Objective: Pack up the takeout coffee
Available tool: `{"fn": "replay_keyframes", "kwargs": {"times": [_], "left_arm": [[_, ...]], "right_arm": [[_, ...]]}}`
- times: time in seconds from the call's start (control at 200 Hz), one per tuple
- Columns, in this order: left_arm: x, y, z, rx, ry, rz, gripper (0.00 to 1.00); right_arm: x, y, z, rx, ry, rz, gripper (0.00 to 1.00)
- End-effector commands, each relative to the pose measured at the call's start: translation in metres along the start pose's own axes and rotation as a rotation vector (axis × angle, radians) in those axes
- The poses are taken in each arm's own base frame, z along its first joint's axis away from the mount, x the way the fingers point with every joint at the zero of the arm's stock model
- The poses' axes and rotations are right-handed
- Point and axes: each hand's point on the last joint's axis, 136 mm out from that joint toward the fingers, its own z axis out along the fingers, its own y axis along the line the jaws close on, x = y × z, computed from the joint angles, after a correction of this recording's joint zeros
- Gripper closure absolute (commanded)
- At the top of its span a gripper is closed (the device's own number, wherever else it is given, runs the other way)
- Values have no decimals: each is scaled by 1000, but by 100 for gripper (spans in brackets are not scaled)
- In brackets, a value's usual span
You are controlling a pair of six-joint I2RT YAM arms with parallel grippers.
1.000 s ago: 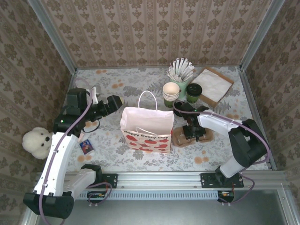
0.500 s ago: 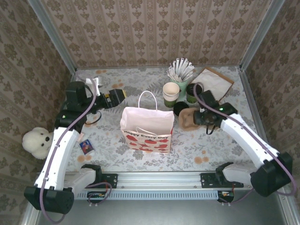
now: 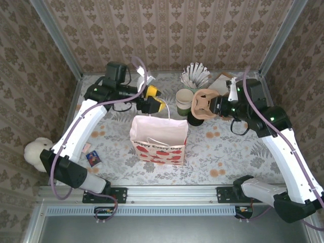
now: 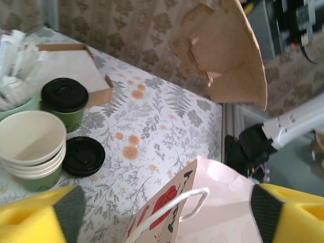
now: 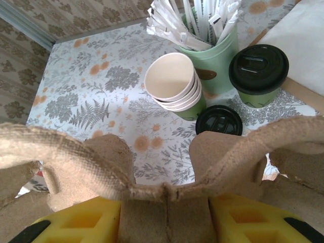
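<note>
Hovering, top view, at twelve o'clock of the paper bag [image 3: 159,139], the left hand [image 3: 156,98] gaped empty; left wrist: takeout coffee [image 4: 65,101] stood at eleven o'clock of a loose lid [image 4: 83,156]; right wrist: right hand [image 5: 164,220] clamped a pulp carrier [image 5: 152,167], takeout coffee [image 5: 258,71] at one o'clock.

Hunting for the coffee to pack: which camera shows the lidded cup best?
The right wrist view: the lidded cup is whole and sharp, lid and green side clear. The left wrist view shows it smaller, side-on. Overhead, the cardboard tray hangs in front of it.

Cardboard carrier [image 3: 204,104] aloft — lidless cups [image 5: 174,86] stacked beside stick holder [image 5: 215,63], black lid [image 5: 218,120] near.
</note>
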Motion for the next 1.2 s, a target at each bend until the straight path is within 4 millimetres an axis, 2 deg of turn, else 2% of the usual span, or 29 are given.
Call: {"fn": "replay_keyframes", "kwargs": {"times": [0.0,0.065,0.15,0.205,0.295,0.345,0.41,0.63,0.795,0.86,0.945,1.025,1.08,1.085,1.1,1.195], "left_arm": [[2,-14,7,102,32,154,31],[2,-14,8,133,51,147,44],[4,-13,11,156,75,110,50],[7,-11,11,154,94,94,58],[5,-3,12,110,106,69,78],[2,4,13,69,101,55,93],[-5,16,12,-4,73,26,100],[-30,40,-5,-242,-103,-132,100],[-27,41,-12,-306,-145,-331,100],[-23,34,-9,-290,-143,-377,100],[-19,28,-7,-292,-137,-389,100],[-16,33,-8,-319,-132,-400,100],[-15,33,-6,-307,-128,-399,100],[-15,33,-6,-307,-128,-398,100],[-15,33,-5,-307,-127,-397,100],[-18,31,-3,-276,-130,-395,100]], "right_arm": [[5,3,-15,-20,21,12,58],[5,6,-16,-34,18,8,58],[3,12,-18,-66,17,1,59],[2,16,-19,-82,20,-1,59],[-3,27,-18,-131,22,-4,59],[-6,35,-17,-173,26,-1,59],[-10,47,-15,-225,30,3,59],[-27,107,-13,-445,63,-5,60],[-33,149,-18,-582,82,-18,60],[-31,164,-19,-648,106,-16,59],[-23,173,-12,-680,150,-18,59],[-14,173,2,-671,198,-26,59],[-10,176,3,-691,230,-33,59],[-8,176,11,-686,249,-29,59],[-5,177,15,-687,269,-27,59],[10,182,24,-724,365,-34,58]]}}
